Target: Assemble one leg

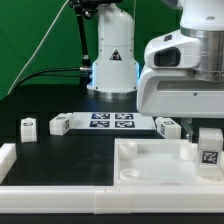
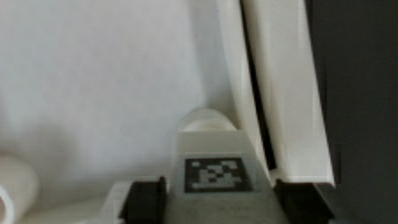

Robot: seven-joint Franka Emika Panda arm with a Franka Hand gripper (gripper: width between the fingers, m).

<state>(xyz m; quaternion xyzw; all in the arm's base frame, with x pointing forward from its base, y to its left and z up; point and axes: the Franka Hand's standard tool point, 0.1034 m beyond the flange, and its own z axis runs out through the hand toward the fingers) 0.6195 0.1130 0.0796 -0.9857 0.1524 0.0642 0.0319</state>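
One leg [image 1: 209,151] is seen standing upright at a corner of the white tabletop [image 1: 150,168], on the exterior view's right, directly beneath the tool [image 1: 207,138]. In the wrist view the leg [image 2: 217,172] is shown with its tag facing the camera, set between the two dark fingers [image 2: 146,198] and just beside the raised rim [image 2: 285,90] of the tabletop [image 2: 107,90]. The fingers are held close on both sides of the leg, and it is being pinched between them. The step is judged to be well advanced: the leg has been brought to the corner, while its seating in the corner hole is hidden and cannot be confirmed; fixing it firmly and letting it go are taken to be what is left. Three other legs [image 1: 29,126] [image 1: 59,125] [image 1: 167,127] are seen lying on the dark surface [image 1: 60,150], near the marker board [image 1: 110,122] and apart from the tabletop. Nothing is found between the tool and the corner; only the rim, just beside the leg, leaves little room on that side.
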